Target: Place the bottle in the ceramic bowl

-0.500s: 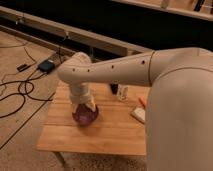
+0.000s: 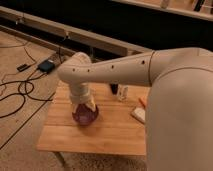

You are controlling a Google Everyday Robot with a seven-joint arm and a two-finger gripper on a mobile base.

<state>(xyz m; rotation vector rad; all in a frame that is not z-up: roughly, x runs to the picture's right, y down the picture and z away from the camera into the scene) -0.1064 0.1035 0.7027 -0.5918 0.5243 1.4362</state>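
Note:
The dark purple ceramic bowl (image 2: 84,116) sits on the left half of the wooden table (image 2: 110,135). My gripper (image 2: 84,106) hangs straight down over the bowl, at or just inside its rim, and hides part of it. The small whitish bottle (image 2: 122,92) stands upright near the table's back edge, well to the right of the gripper and apart from it. My white arm crosses the view from the right.
A dark object (image 2: 114,89) stands just left of the bottle. A flat white object (image 2: 138,115) and a small orange thing (image 2: 142,102) lie at the table's right, partly behind my arm. Cables and a black box (image 2: 46,66) lie on the floor to the left.

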